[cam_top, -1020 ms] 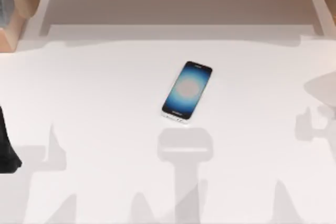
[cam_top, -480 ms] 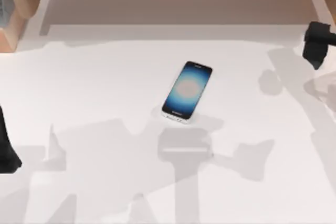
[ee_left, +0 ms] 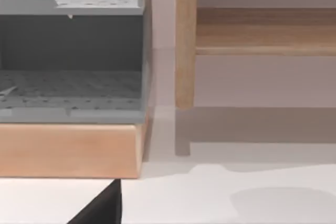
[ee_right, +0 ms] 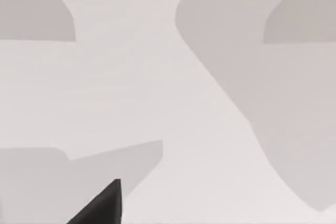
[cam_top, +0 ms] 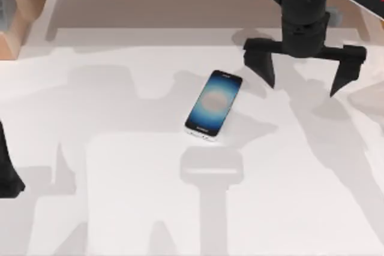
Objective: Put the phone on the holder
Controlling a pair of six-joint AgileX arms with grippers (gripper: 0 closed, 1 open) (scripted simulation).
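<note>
1. Top view, left side: the left arm [cam_top: 7, 169] is parked at the left edge of the desk [cam_top: 120, 208], and I cannot tell the state of its gripper.
2. At the far left corner stands a wooden shelf unit [ee_left: 68, 148]. From the left wrist view, its grey compartments [ee_left: 68, 85] look empty, though their far left part is cut off.
3. In the middle of the desk lies the phone [cam_top: 213, 104], flat, screen up, with the silvery edge toward the near side. Nothing touches it.
4. Just in front of the phone, on the near side, I see a pale grey shape [cam_top: 211, 166] that may be the holder, but I cannot say it for sure.
5. To the right of the phone and toward the far side hangs the right gripper [cam_top: 305, 71], fingers spread wide and holding nothing. It is near the phone but apart from it.
6. My judgement: the step in hand is the approach, and the grasp is not yet made. The next move calls for bringing the spread fingers over the phone, turning them across its narrow sides, and going low enough, because a flat thin phone gives little edge to catch.
</note>
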